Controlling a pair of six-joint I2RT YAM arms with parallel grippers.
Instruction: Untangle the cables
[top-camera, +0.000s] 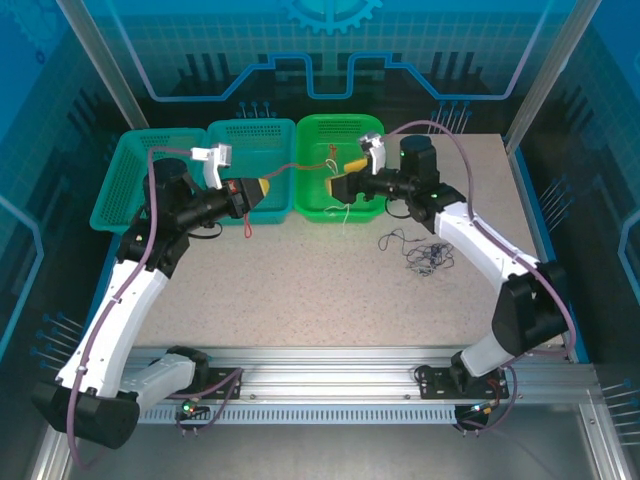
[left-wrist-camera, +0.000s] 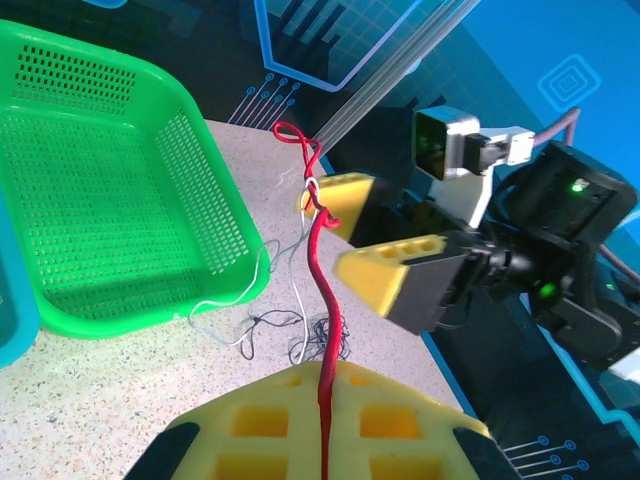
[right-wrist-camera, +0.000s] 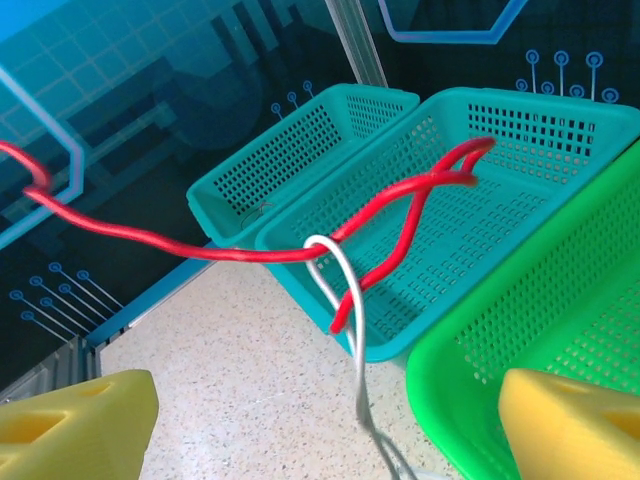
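— Any words, brand names or numbers to read here?

— None legible on anything.

— Any signs at all?

— Only printed graphics on the blue wall panels (top-camera: 200, 40). A gear emblem (top-camera: 330, 12) sits cut off at the top centre of the back panel. Thin circuit-trace lines (right-wrist-camera: 62, 291) ending in small rings run near the panels' lower edges. A motif of nested squares (left-wrist-camera: 570, 82) appears in the left wrist view. None carries lettering.
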